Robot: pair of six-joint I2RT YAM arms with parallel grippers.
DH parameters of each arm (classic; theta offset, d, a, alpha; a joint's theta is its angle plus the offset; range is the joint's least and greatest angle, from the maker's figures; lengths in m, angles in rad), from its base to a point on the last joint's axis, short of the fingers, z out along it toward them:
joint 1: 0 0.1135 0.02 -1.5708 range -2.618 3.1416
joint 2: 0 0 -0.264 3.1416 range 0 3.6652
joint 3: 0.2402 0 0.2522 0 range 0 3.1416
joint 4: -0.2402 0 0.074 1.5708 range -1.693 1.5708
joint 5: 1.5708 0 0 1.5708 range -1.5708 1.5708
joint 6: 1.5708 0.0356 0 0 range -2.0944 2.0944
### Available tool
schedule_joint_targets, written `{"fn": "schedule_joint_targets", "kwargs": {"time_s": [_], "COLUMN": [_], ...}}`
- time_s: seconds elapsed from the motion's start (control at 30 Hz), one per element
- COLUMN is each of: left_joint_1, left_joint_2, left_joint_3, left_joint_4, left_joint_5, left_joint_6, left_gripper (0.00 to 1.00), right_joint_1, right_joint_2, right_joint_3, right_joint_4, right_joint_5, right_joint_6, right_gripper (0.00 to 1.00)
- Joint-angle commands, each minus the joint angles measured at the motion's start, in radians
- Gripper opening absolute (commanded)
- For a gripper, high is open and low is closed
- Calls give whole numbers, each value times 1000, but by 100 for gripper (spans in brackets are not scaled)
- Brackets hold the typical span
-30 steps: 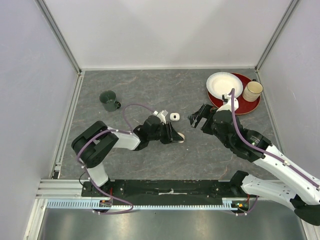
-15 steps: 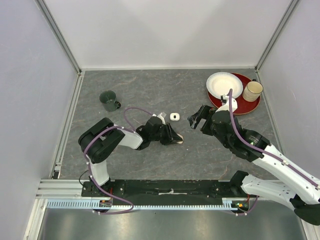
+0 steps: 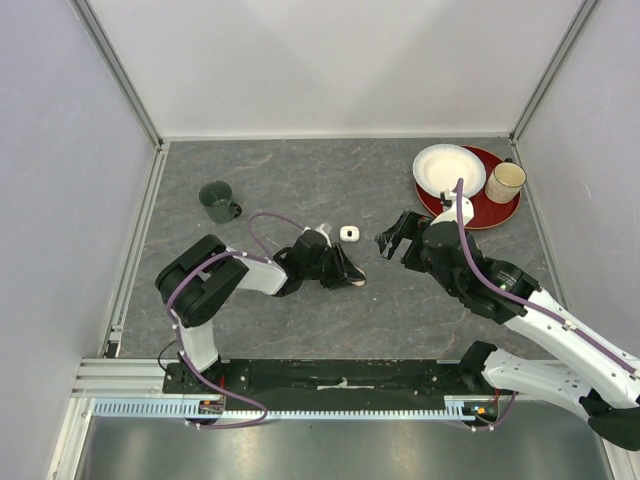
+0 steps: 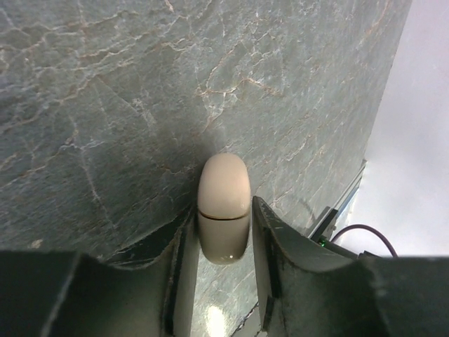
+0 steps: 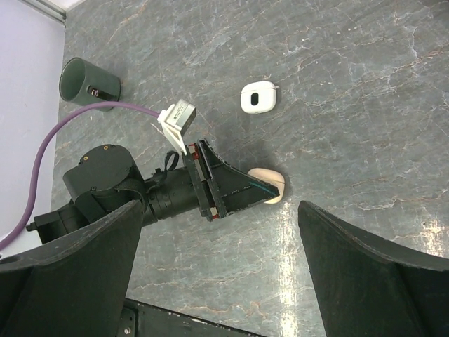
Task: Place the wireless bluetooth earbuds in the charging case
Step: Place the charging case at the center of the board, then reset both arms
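We see the left tool (image 4: 222,214) pinching the beige charging case (image 4: 224,184) by its lower half, near the middle of the top view. The right tool (image 3: 393,234) hangs spread wide, right of centre. A small white charging case lies on the counter (image 3: 300,190) just above the beige one, touching neither tool.

Broad bare table (image 3: 300,170) toward the far wall. Narrow lane between left gripper (image 3: 351,277), clamped on beige case (image 4: 223,203), and wide-spread right gripper (image 3: 389,237), with white case (image 3: 349,233) lying at its far end. Far left: mug (image 3: 217,201) in the way. Far right: tray (image 3: 497,214) taken up by plate (image 3: 445,168) and cup (image 3: 505,182).
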Motion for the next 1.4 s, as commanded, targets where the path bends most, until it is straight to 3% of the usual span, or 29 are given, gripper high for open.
{"fn": "schedule_joint_targets", "kwargs": {"time_s": [0.0, 0.33, 0.7, 0.87, 1.0, 1.2, 1.27, 1.37], "left_joint_1": [5, 5, 3, 5, 9, 14, 14, 15], "left_joint_2": [-20, -78, -194, -340, -493, -723, -779, -831], "left_joint_3": [0, -12, -8, -15, -74, -154, -135, -97], "left_joint_4": [-79, -175, -388, -540, -530, -529, -586, -690], "left_joint_5": [-44, -102, -263, -400, -435, -455, -466, -507], "left_joint_6": [3, 58, 158, 229, 285, 454, 523, 587], "left_gripper": [45, 48, 50, 51, 51, 63, 77, 86], "right_joint_1": [-1, -1, -1, -3, -5, -98, -156, -267], "right_joint_2": [1, 22, 56, 73, 91, 226, 272, 326], "right_joint_3": [-8, -5, 11, 12, 11, 52, 54, 41], "right_joint_4": [-1, 8, 22, 22, 22, 25, 29, 81], "right_joint_5": [-3, -7, -27, -23, -1, -184, -219, -354], "right_joint_6": [-2, -4, -17, -28, -53, -204, -221, -266], "right_gripper": [98, 98, 98, 98, 98, 98, 98, 98]}}
